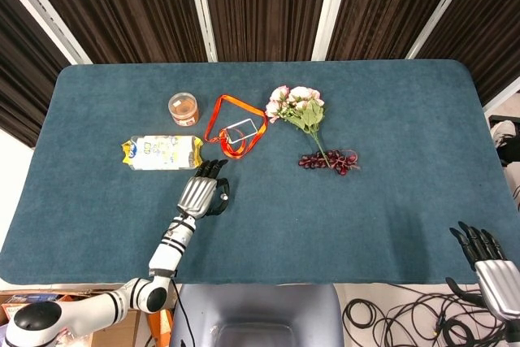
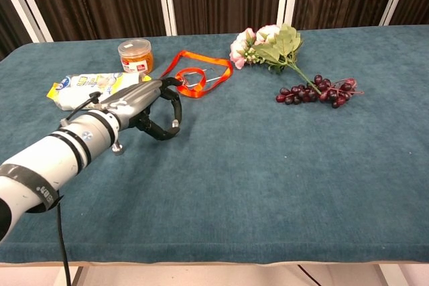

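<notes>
My left hand (image 2: 149,106) hovers over the cloth w/ fingers spread and thumb curled under, holding a small metal bolt between thumb and index finger. It sits just below the right end of the snack pack (image 1: 162,153) and near the lower loop of the orange lanyard (image 1: 234,126). Another small bolt on the cloth by my wrist is nearest; I judge the bolts are what I'm working with, since one is already in my grip.

To do it well: keep thumb and index finger closed on the bolt, and move the hand gently so the wrist doesn't knock the other one over. Keep clear of the lanyard, since it could snag on a finger and drag the badge. The jar (image 1: 184,108) stands behind the pack, apart from it.

My right hand (image 1: 494,270) hangs off the table edge at bottom right, fingers apart, empty, well away from the flowers (image 1: 297,106) and grapes (image 1: 329,161).
</notes>
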Action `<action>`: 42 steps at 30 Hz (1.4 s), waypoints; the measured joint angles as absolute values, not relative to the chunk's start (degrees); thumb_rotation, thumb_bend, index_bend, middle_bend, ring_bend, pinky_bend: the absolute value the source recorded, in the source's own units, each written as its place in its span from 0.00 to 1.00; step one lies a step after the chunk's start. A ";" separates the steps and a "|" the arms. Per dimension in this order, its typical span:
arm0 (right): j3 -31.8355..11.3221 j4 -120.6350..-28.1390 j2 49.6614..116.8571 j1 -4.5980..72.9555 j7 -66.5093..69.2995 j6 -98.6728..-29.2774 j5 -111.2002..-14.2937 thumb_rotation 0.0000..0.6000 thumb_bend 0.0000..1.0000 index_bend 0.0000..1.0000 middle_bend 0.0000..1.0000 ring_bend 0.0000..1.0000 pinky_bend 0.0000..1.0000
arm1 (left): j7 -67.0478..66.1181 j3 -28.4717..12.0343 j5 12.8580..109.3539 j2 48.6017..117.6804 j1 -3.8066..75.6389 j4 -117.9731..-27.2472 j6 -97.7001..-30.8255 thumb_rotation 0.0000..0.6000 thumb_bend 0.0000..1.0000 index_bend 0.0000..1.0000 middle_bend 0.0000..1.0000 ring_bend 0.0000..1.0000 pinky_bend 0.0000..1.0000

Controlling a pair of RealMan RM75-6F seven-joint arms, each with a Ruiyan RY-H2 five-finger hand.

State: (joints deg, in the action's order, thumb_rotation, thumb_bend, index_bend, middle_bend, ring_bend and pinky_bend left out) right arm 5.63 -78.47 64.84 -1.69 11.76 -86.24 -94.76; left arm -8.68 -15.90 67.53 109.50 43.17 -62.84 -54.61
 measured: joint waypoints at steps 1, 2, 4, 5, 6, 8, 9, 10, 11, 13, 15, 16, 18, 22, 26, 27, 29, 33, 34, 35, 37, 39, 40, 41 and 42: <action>5.65 -78.51 64.82 -1.68 11.73 -86.19 -94.77 1.00 0.21 0.00 0.00 0.00 0.00 | -8.70 -16.01 67.24 109.48 43.20 -62.84 -54.48 1.00 0.38 0.58 0.08 0.00 0.00; 5.66 -78.57 64.78 -1.67 11.72 -86.19 -94.79 1.00 0.21 0.00 0.00 0.00 0.00 | -8.69 -16.16 66.83 109.43 43.25 -62.89 -54.26 1.00 0.38 0.58 0.08 0.00 0.00; 5.67 -78.60 64.76 -1.70 11.77 -86.21 -94.76 1.00 0.21 0.00 0.00 0.00 0.00 | -8.62 -16.41 66.19 109.33 43.32 -63.01 -53.91 1.00 0.38 0.57 0.08 0.00 0.00; 5.66 -78.58 64.74 -1.71 11.85 -86.22 -94.73 1.00 0.21 0.00 0.00 0.00 0.00 | -8.61 -16.55 65.78 109.27 43.38 -63.03 -53.70 1.00 0.38 0.57 0.08 0.00 0.00; 5.67 -78.54 64.72 -1.71 11.86 -86.22 -94.73 1.00 0.21 0.00 0.00 0.00 0.00 | -8.61 -16.64 65.48 109.23 43.42 -63.02 -53.53 1.00 0.37 0.57 0.08 0.00 0.00; 5.70 -78.50 64.71 -1.71 11.92 -86.21 -94.77 1.00 0.21 0.00 0.00 0.00 0.00 | -8.56 -16.82 64.87 109.13 43.51 -62.96 -53.11 1.00 0.37 0.55 0.08 0.00 0.00; 5.69 -78.48 64.71 -1.71 11.92 -86.19 -94.75 1.00 0.21 0.00 0.00 0.00 0.00 | -8.46 -16.85 64.70 109.05 43.55 -62.96 -52.91 1.00 0.37 0.54 0.08 0.00 0.00; 5.66 -78.47 64.72 -1.71 11.91 -86.18 -94.68 1.00 0.21 0.00 0.00 0.00 0.00 | -8.34 -16.82 64.63 108.92 43.58 -62.97 -52.80 1.00 0.37 0.52 0.08 0.00 0.00; 5.62 -78.47 64.73 -1.70 11.89 -86.12 -94.60 1.00 0.21 0.00 0.00 0.00 0.00 | -8.13 -16.78 64.67 108.84 43.59 -63.00 -52.78 1.00 0.36 0.50 0.08 0.00 0.00; 5.63 -78.44 64.73 -1.68 11.91 -86.05 -94.58 1.00 0.21 0.00 0.00 0.00 0.00 | -7.59 -16.75 64.79 108.78 43.60 -63.05 -52.80 1.00 0.35 0.46 0.07 0.00 0.00; 5.63 -78.45 64.71 -1.69 11.93 -86.06 -94.57 1.00 0.21 0.00 0.00 0.00 0.00 | -6.79 -16.72 65.02 108.68 43.62 -63.09 -52.83 1.00 0.34 0.43 0.07 0.00 0.00; 5.61 -78.46 64.71 -1.69 11.94 -86.08 -94.55 1.00 0.21 0.00 0.00 0.00 0.00 | -6.44 -16.69 65.17 108.61 43.63 -63.11 -52.84 1.00 0.34 0.42 0.07 0.00 0.00; 5.61 -78.42 64.71 -1.70 11.94 -86.05 -94.51 1.00 0.21 0.00 0.00 0.00 0.00 | -5.80 -16.52 65.72 108.47 43.66 -63.14 -52.98 1.00 0.34 0.41 0.07 0.00 0.00; 5.65 -78.40 64.72 -1.72 11.85 -86.04 -94.54 1.00 0.21 0.00 0.00 0.00 0.00 | -4.87 -16.14 66.86 108.18 43.58 -63.55 -53.80 1.00 0.34 0.34 0.07 0.00 0.00; 5.66 -78.36 64.69 -1.94 11.99 -86.66 -94.72 1.00 0.21 0.00 0.00 0.00 0.00 | -4.58 -14.95 69.22 106.58 42.83 -66.19 -55.69 1.00 0.33 0.17 0.03 0.00 0.00; 5.65 -78.32 64.68 -2.02 12.05 -86.89 -94.75 1.00 0.21 0.00 0.00 0.00 0.00 | -4.66 -14.39 70.08 105.79 42.44 -67.31 -56.41 1.00 0.33 0.14 0.02 0.00 0.00; 5.51 -78.14 64.72 -2.36 12.11 -87.65 -94.67 1.00 0.21 0.00 0.00 0.00 0.00 | -5.38 -12.52 72.51 103.03 41.02 -70.82 -58.73 1.00 0.33 0.08 0.00 0.00 0.00; 5.05 -77.84 65.16 -3.29 11.22 -89.49 -94.33 1.00 0.21 0.00 0.00 0.00 0.00 | -8.63 -6.94 77.17 93.81 35.81 -80.34 -65.42 1.00 0.33 0.01 0.00 0.00 0.00; 4.98 -77.84 65.27 -3.47 10.97 -89.80 -94.33 1.00 0.21 0.00 0.00 0.00 0.00 | -9.36 -5.31 78.21 91.08 34.21 -82.67 -67.22 1.00 0.33 0.00 0.00 0.00 0.00; 4.91 -77.90 65.37 -3.59 10.64 -89.99 -94.33 1.00 0.21 0.00 0.00 0.00 0.00 | -10.16 -3.02 79.62 87.29 31.79 -85.55 -69.94 1.00 0.34 0.00 0.00 0.00 0.00; 4.80 -78.08 65.56 -3.66 9.87 -90.05 -94.27 1.00 0.21 0.00 0.00 0.00 0.00 | -10.70 0.12 81.51 81.89 27.70 -88.78 -74.81 1.00 0.33 0.00 0.00 0.00 0.00; 4.67 -78.40 65.88 -3.71 8.38 -90.04 -94.17 1.00 0.21 0.00 0.00 0.00 0.00 | -10.15 2.97 83.29 77.45 22.50 -90.46 -81.17 1.00 0.33 0.00 0.00 0.00 0.00; 4.63 -78.61 66.05 -3.71 7.65 -90.00 -94.16 1.00 0.21 0.00 0.00 0.00 0.00 | -9.52 3.95 83.96 76.38 20.27 -90.61 -83.90 1.00 0.33 0.00 0.00 0.00 0.00; 4.57 -78.98 66.27 -3.69 6.63 -89.93 -94.18 1.00 0.21 0.00 0.00 0.00 0.00 | -8.30 5.03 84.77 75.63 17.30 -90.39 -87.36 1.00 0.33 0.00 0.00 0.00 0.00; 4.54 -79.26 66.42 -3.66 5.86 -89.87 -94.23 1.00 0.21 0.00 0.00 0.00 0.00 | -7.28 5.74 85.33 75.36 15.17 -89.98 -89.66 1.00 0.33 0.00 0.00 0.00 0.00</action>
State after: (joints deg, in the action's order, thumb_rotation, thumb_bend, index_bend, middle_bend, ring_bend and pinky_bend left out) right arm 4.54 -79.26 66.42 -3.66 5.86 -89.87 -94.23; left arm -7.28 5.74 85.33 75.36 15.17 -89.98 -89.66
